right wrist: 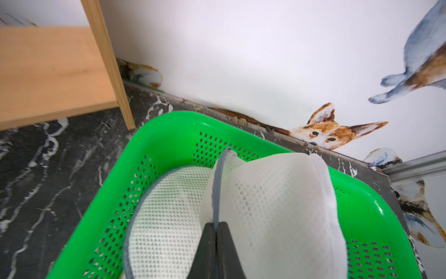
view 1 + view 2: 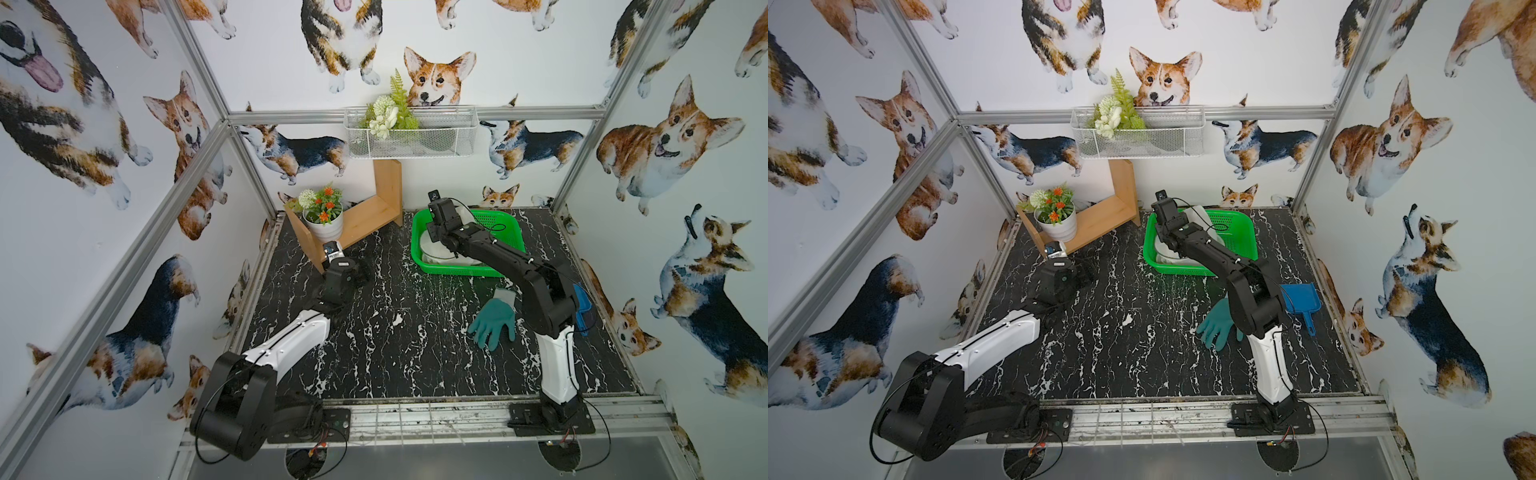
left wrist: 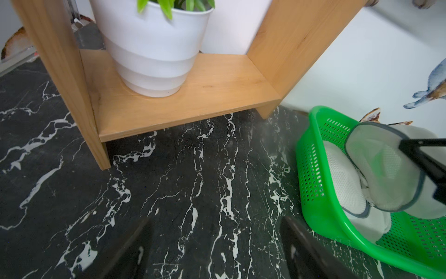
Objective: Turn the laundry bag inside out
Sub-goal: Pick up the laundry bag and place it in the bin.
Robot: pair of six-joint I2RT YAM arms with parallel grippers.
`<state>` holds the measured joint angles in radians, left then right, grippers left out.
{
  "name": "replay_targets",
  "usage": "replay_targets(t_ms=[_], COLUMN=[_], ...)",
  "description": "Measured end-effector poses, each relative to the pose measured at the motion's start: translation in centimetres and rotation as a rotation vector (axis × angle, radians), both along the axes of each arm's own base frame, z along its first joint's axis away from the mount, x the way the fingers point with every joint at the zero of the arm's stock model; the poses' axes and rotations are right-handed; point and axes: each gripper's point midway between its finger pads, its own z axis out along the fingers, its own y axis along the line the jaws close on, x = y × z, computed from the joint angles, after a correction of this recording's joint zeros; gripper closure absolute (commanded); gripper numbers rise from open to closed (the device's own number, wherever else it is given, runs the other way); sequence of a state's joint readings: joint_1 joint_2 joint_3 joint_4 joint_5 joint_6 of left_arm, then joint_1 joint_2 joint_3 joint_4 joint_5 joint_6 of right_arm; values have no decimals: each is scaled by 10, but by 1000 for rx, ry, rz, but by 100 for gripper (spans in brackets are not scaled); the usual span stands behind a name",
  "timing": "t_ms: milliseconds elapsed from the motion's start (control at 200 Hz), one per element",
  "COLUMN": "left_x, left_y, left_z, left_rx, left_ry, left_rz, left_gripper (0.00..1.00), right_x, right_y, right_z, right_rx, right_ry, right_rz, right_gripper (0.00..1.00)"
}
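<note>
Grip detail comes mainly from the right wrist view: the right gripper (image 1: 217, 225) has its jaws pressed together on the grey rim (image 1: 218, 183) of the white mesh laundry bag (image 1: 277, 205), which sits in the green basket (image 1: 169, 120). In both top views the right arm (image 2: 498, 253) covers this pinch. The left wrist view alone shows the left gripper (image 3: 216, 219) with jaws wide apart, holding nothing, well above the black marble table (image 3: 169, 181). A top view shows the blue dustpan (image 2: 1302, 299) whole.

The basket stands near the back wall, just beside the wooden shelf (image 2: 365, 216). Open table lies between the two arms, with a green glove (image 2: 494, 318) near the right arm.

The pinched flap stands on its edge, its rim running from the gripper toward the back wall. Another part lies flat in the basket. The long axis of the bag cannot be told.
</note>
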<state>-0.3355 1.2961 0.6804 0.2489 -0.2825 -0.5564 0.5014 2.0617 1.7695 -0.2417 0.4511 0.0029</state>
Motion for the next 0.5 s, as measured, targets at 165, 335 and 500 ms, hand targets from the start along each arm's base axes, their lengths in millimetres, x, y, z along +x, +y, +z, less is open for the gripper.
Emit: replay_targets(t_ms=[165, 335, 500], left_x=[15, 31, 42], left_y=[-10, -22, -34], left_z=[29, 65, 96], left_rx=[48, 113, 167], left_ry=[-56, -139, -213], left_rz=[-58, -127, -200], left_gripper=[13, 14, 14], right_x=[-8, -27, -48], right_y=[-28, -60, -62], right_z=[53, 108, 164], right_rx=[120, 249, 308], right_ry=[-61, -163, -276], right_rz=[10, 20, 106], right_gripper=[100, 100, 100])
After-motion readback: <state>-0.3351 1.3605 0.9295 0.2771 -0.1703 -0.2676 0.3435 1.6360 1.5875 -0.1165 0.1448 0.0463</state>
